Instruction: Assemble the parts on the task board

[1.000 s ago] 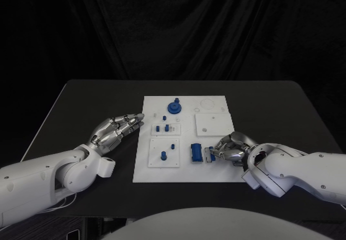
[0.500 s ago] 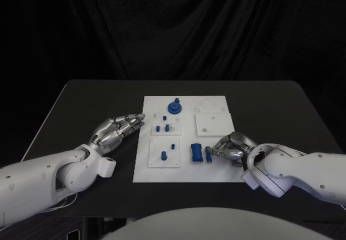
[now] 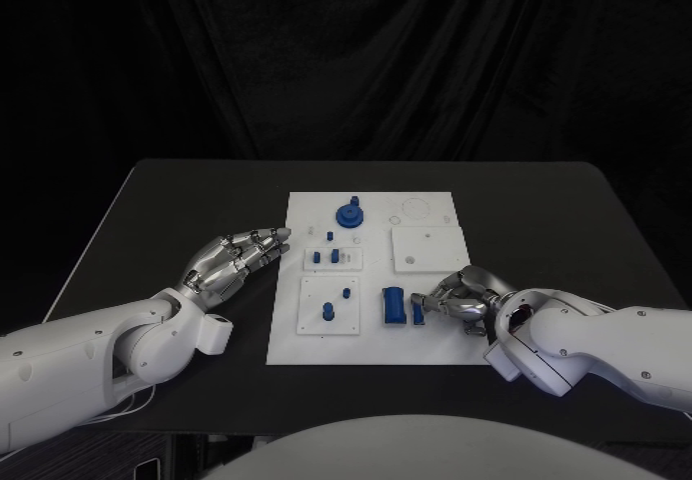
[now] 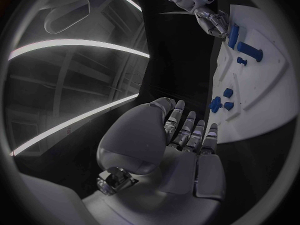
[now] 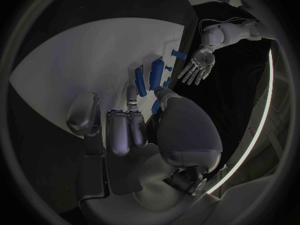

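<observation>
The white task board [image 3: 368, 345] lies mid-table. My right hand [image 3: 462, 298] sits at its near right edge, thumb and fingers pinching a slim blue bar [image 3: 418, 311] that stands close beside a wider blue block [image 3: 392, 305]. In the right wrist view the bar [image 5: 140, 81] lies between the fingertips [image 5: 130, 94] and the thumb, with the block [image 5: 156, 70] just past it. My left hand [image 3: 231, 262] hovers open, fingers stretched, just off the board's left edge. The left wrist view shows that hand [image 4: 181, 145] beside the board [image 4: 269, 100].
On the board sit a blue round knob [image 3: 348, 213] at the far end, small blue pegs [image 3: 330, 236], a blue clip piece [image 3: 327, 258], more pegs [image 3: 327, 311] on the near left plate, and a raised white square [image 3: 427, 248].
My right hand has brought the slim blue bar slightly left, closer to the wider block. The left hand has not moved.
</observation>
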`<action>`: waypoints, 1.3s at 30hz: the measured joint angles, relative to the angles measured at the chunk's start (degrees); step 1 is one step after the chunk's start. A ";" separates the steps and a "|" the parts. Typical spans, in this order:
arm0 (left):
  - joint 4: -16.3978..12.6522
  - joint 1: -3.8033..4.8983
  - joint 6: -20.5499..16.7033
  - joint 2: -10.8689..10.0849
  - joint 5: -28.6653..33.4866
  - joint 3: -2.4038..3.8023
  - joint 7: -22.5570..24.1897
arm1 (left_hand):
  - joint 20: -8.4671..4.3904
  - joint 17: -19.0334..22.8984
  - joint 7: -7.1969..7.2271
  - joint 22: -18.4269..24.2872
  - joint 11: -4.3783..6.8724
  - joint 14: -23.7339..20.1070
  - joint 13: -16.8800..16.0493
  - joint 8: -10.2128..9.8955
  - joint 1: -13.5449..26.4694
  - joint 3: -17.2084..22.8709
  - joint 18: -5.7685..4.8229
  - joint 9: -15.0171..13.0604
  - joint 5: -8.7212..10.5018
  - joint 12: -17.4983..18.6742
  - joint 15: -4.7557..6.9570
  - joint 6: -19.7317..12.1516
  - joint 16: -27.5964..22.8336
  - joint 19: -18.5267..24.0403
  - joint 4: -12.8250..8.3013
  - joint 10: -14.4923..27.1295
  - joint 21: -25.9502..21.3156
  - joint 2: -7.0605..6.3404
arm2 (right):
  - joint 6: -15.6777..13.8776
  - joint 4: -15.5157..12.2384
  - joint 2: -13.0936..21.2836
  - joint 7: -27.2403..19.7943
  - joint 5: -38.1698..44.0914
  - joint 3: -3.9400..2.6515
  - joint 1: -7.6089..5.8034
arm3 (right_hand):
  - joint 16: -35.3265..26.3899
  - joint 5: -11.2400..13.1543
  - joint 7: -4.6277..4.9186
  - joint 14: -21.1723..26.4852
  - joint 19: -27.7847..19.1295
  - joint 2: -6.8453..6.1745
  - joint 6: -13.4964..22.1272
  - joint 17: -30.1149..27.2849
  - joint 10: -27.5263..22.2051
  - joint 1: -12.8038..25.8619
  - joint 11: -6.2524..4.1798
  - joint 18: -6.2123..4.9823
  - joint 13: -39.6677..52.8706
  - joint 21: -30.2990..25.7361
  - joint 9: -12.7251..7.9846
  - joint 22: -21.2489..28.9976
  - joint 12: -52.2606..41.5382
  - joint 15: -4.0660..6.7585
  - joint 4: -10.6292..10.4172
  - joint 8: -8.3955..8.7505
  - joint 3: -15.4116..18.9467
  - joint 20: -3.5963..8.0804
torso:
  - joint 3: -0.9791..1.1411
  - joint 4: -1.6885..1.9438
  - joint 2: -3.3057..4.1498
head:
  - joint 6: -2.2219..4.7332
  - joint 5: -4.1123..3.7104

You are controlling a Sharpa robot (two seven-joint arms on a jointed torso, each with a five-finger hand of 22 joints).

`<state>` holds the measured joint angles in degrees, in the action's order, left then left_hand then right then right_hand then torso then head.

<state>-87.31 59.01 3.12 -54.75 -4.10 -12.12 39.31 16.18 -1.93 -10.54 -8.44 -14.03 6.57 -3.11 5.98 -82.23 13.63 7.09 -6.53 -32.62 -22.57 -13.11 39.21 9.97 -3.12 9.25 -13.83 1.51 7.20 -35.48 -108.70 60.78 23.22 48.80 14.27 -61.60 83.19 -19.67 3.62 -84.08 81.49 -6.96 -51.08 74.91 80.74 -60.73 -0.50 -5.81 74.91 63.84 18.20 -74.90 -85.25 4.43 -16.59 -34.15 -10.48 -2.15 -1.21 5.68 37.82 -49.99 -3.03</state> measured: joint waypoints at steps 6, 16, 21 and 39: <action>0.04 -0.02 0.02 -0.01 0.00 -0.01 0.00 | 0.00 0.00 0.00 0.00 0.00 0.00 0.00 0.00 0.00 0.00 0.00 0.00 0.00 0.00 0.00 0.00 0.00 0.00 0.00 0.00 0.00 0.00 | -1.46 -0.34 0.92 -1.80 1.73 0.02 0.02 | 0.00 -7.67 0.06 0.00 0.00 0.56 0.56 0.00 0.00 -4.58 0.00 0.00 0.00 0.52 0.62 -0.02 0.00 0.00 0.54 0.00 0.60 0.00 | 0.00 0.00 -0.01 | 0.00 0.02; 0.01 -0.04 0.02 -0.19 0.01 -0.01 0.00 | 0.00 -0.06 0.00 0.00 0.00 0.00 0.00 0.00 0.00 0.16 0.00 0.00 0.00 0.00 0.00 0.00 0.00 0.00 -0.17 0.00 0.00 0.00 | -5.40 -1.36 3.25 -8.35 12.31 0.03 0.04 | 0.28 -36.11 1.32 -0.01 0.48 -0.83 4.62 0.00 -1.24 -13.14 0.81 0.00 -0.01 2.77 0.71 -0.04 0.73 -0.49 0.92 0.96 -2.41 -0.06 | 0.01 -0.01 -0.02 | 0.00 0.19; 0.07 -0.04 0.02 -0.19 0.01 -0.01 0.00 | 0.00 -0.05 0.00 0.00 0.00 0.00 0.00 0.00 0.00 0.16 0.00 0.00 0.00 0.00 0.00 0.00 0.00 0.00 -0.17 0.00 0.00 0.00 | -5.74 -1.41 3.54 -10.46 17.42 0.03 0.23 | 0.50 -38.20 2.87 0.21 0.90 -1.77 6.98 0.00 -2.06 -15.75 1.63 0.92 0.02 3.84 -1.70 -0.04 1.11 -1.43 1.43 5.22 -4.41 -0.76 | 0.00 -0.05 -0.05 | 0.00 0.27; 0.26 -0.11 0.02 -0.18 0.01 -0.01 0.00 | 0.00 -0.05 0.00 0.00 0.00 0.00 0.01 0.00 0.00 0.32 0.00 0.00 -0.28 0.00 0.00 0.00 0.00 0.00 -0.01 0.00 0.00 0.00 | -0.65 -0.93 3.39 -11.82 29.78 0.05 2.09 | 2.28 -40.20 3.48 0.05 2.27 -3.21 4.70 0.00 0.94 -18.39 2.33 1.85 0.03 10.10 -9.40 -0.02 0.22 -2.19 3.97 17.47 -7.90 -1.83 | -0.04 -0.01 0.04 | 0.00 0.25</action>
<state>-87.04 58.90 3.14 -54.93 -4.09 -12.13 39.31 16.18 -1.98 -10.54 -8.44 -14.03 6.57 -3.10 5.98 -82.23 13.95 7.08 -6.53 -32.90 -22.57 -13.11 39.21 9.97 -3.12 9.24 -13.82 1.51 7.20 -36.13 -109.63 64.17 11.40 78.58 14.32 -59.51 85.47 -59.87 7.09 -84.03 83.76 -10.17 -46.38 74.90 81.69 -79.11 1.84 -3.97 74.94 73.94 8.80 -74.93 -85.03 2.24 -12.62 -16.68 -18.38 -3.98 -1.25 5.67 37.86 -49.99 -2.77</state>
